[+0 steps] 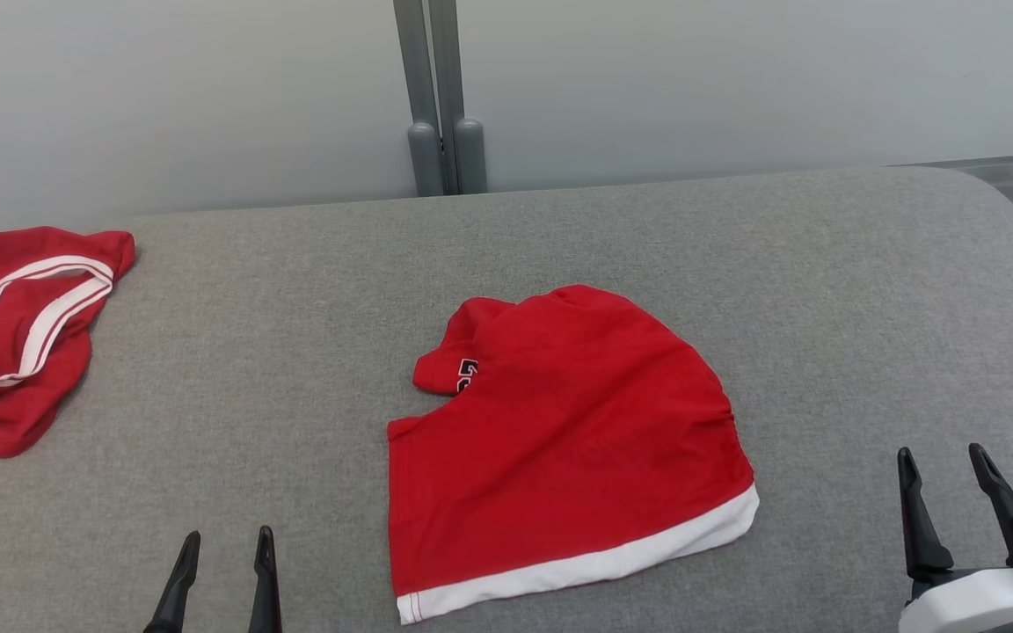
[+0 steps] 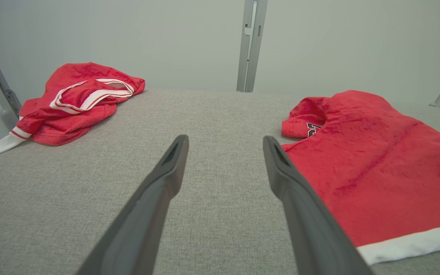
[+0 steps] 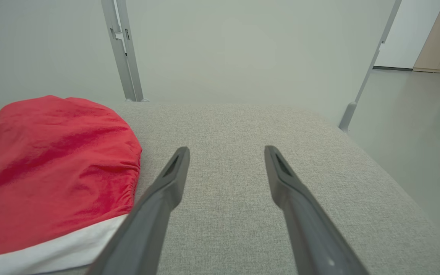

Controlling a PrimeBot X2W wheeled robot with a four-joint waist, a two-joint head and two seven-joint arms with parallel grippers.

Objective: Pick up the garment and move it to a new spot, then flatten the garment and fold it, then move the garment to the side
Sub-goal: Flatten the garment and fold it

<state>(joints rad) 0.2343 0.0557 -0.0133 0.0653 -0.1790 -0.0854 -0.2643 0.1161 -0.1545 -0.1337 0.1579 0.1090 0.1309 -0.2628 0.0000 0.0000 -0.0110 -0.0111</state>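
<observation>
Left hand (image 1: 229, 533) and right hand (image 1: 939, 451) hover wide open, empty, flanking the white-hemmed red garment (image 1: 559, 431) on the desk (image 1: 295, 308); a second red garment (image 1: 5, 413) lies well left of it.

you're looking at a soft, matt red cloth garment (image 1: 559, 422) on coarse grey woven upholstery (image 1: 251, 369); the left gripper's fingers (image 2: 155, 202) look like matt dark plastic, perhaps.

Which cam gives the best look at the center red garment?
Head view: the red garment lies whole, white hem included. Left wrist view crops its right side; right wrist view cuts off its left part.
</observation>
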